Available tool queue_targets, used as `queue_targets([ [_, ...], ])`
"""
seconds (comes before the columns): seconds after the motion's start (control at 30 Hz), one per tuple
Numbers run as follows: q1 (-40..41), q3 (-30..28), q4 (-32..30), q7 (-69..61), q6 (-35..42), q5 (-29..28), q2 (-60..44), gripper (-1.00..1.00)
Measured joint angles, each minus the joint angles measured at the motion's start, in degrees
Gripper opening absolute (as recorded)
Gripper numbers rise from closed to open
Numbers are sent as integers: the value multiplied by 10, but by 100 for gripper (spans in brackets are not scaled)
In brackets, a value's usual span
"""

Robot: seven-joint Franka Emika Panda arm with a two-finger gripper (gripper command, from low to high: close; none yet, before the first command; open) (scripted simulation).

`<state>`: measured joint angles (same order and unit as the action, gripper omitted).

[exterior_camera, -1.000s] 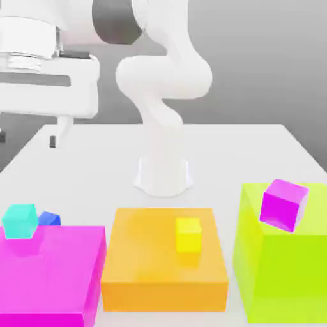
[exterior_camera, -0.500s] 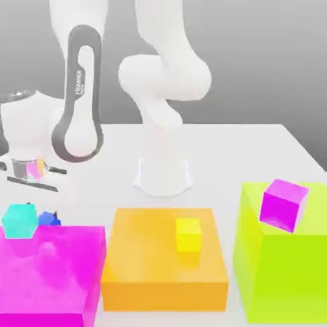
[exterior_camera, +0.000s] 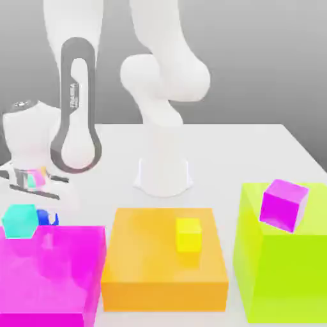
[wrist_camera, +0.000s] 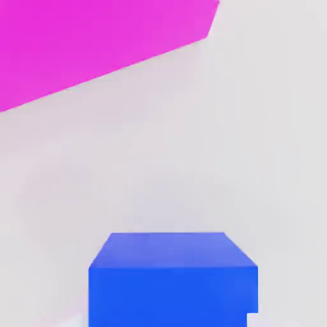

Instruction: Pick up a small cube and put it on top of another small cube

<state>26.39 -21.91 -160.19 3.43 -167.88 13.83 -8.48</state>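
At the exterior view's left, the arm (exterior_camera: 76, 102) bends down low over the white surface (exterior_camera: 255, 153), and its hand (exterior_camera: 29, 172) sits just above and behind the big magenta block (exterior_camera: 51, 274). The fingers themselves are hidden below the hand; they are about a small cube's width apart, and the small blue cube (exterior_camera: 46, 217) lies right between them, so they seem to pinch it, though the contact itself cannot be seen. That blue cube rests on the surface, tucked behind the magenta block's far edge and just beside the cyan cube (exterior_camera: 19, 221), which stands in front of it and covers part of it. In the hand view the blue cube (wrist_camera: 172, 278) lies close under the camera, with bare surface (wrist_camera: 191, 159) around it and the magenta block's (wrist_camera: 96, 45) edge a little way off.

Further right, the arm's round base (exterior_camera: 163, 175) stands on the surface behind the blocks. In front of it lies a low orange block (exterior_camera: 159, 268) with a small yellow cube (exterior_camera: 188, 234) on its top. At the exterior view's right stands a taller lime-green block (exterior_camera: 281, 281), and a purple cube (exterior_camera: 284, 204) sits tilted on its top near the front edge. The three large blocks form a row along the front, with narrow gaps between them.
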Motion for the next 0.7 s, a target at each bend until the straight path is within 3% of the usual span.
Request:
queue_targets([
  [0.1, 9, -33, -9, 63, 34, -85, 55, -100],
  [0.23, 16, -29, 38, 121, 103, -127, 128, -100],
  [0.7, -207, 229, 237, 294, 397, -117, 211, -100],
])
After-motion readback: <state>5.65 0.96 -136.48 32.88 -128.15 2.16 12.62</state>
